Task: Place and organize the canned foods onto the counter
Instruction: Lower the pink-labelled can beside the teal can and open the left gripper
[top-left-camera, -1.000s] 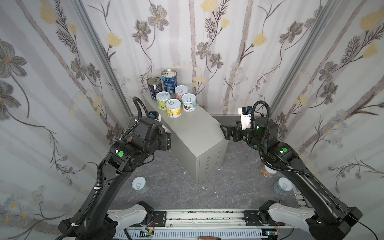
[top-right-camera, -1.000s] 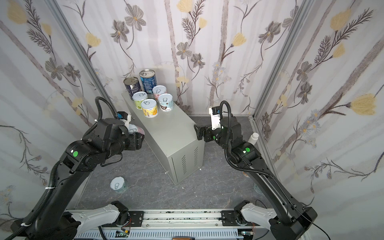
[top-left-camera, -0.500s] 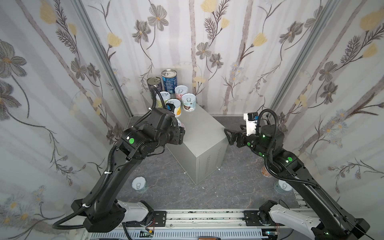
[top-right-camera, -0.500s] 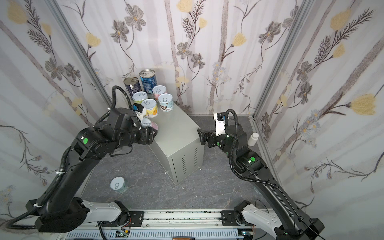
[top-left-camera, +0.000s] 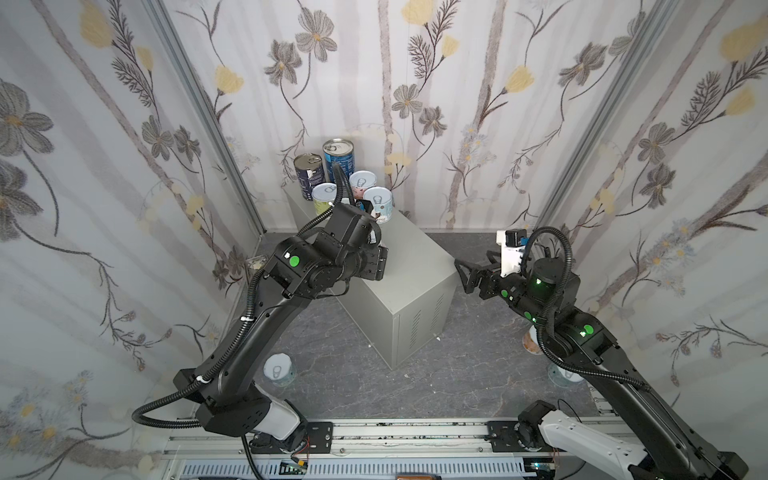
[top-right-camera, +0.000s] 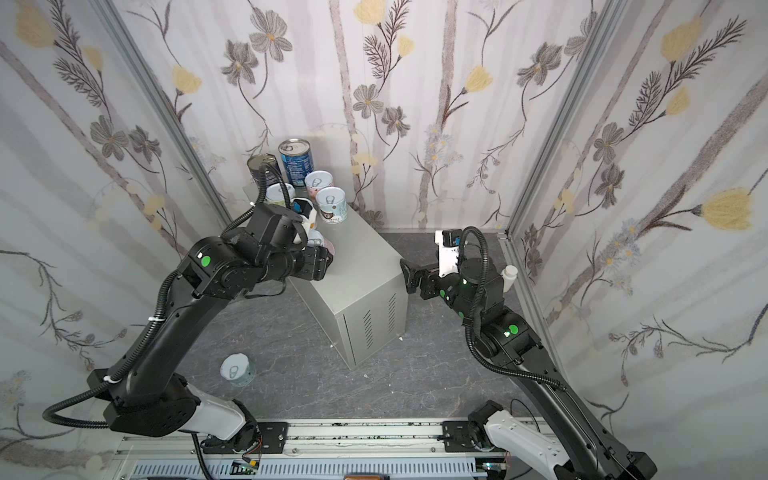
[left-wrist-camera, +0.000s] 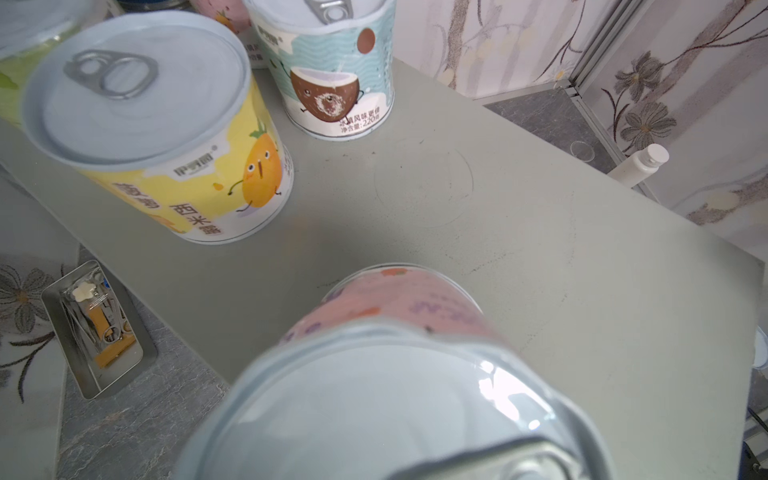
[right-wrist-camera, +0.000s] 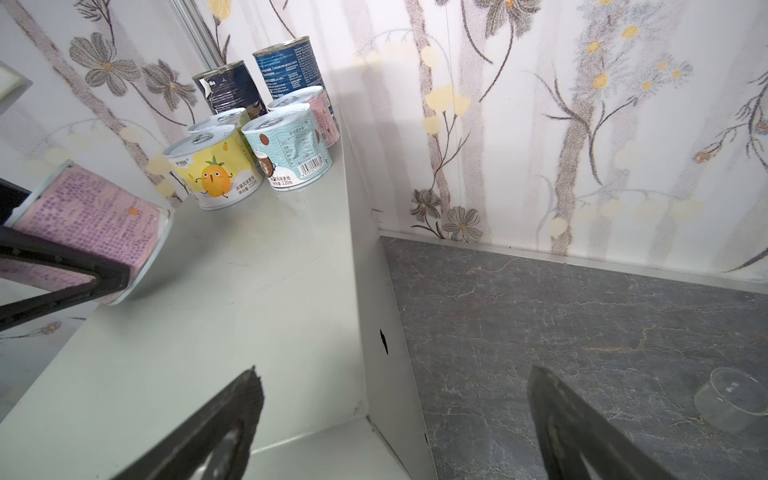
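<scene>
Can (left-wrist-camera: 399, 307) in the left gripper (top-right-camera: 326, 255): matt pink label, glossy pale lid. Counter (left-wrist-camera: 561, 257) beneath it: matt grey metal, faintly scuffed.

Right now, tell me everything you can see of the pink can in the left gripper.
The pink can is a short metal cylinder with a pink-purple printed label and a pale pull-tab lid. It is tilted, clamped in the left gripper over the counter, apart from the standing cans; whether its base touches is unclear.
</scene>
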